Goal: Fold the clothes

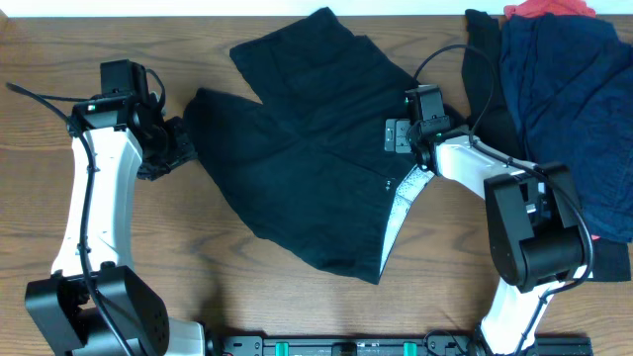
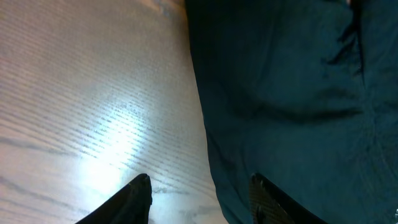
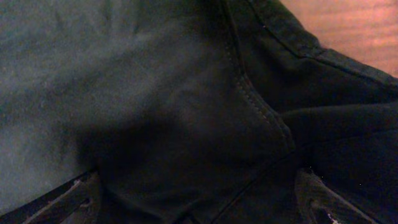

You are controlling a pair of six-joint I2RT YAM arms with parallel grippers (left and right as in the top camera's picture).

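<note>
Black shorts lie spread flat in the middle of the table, with the pale speckled waistband lining turned out at their right side. My left gripper is at the edge of the left leg. In the left wrist view it is open, one fingertip over bare wood and the other over the shorts, whose edge runs between them. My right gripper hovers over the waistband side. It stands wide open above a seam of the dark fabric, holding nothing.
More clothes are heaped at the back right: a navy garment, a red one and a black piece. The heap lies right behind my right arm. Bare wooden table shows left of and in front of the shorts.
</note>
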